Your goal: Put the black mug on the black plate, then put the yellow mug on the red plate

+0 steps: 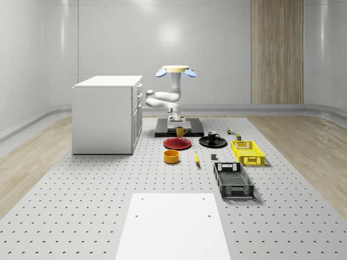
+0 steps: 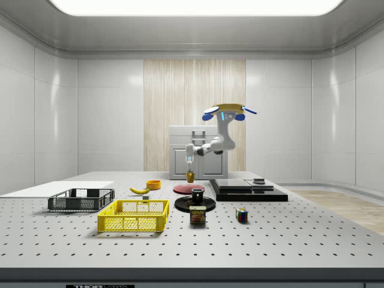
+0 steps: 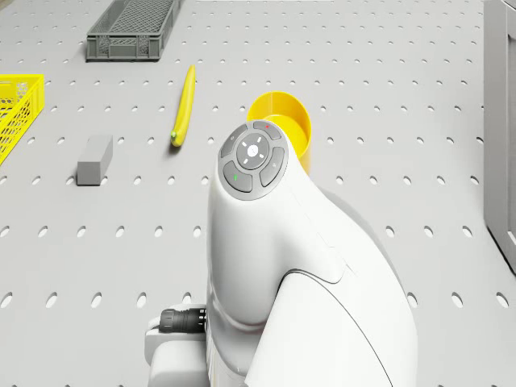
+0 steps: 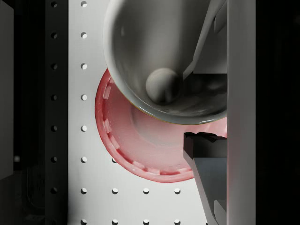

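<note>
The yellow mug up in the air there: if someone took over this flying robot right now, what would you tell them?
Gripper: shut on the yellow mug, held above the table, over the red plate's far edge.
Drone: hovers above the dark platform beside the white cabinet.
Done: black mug stands on the black plate.
Left: lower the yellow mug onto the red plate, then release.
</note>
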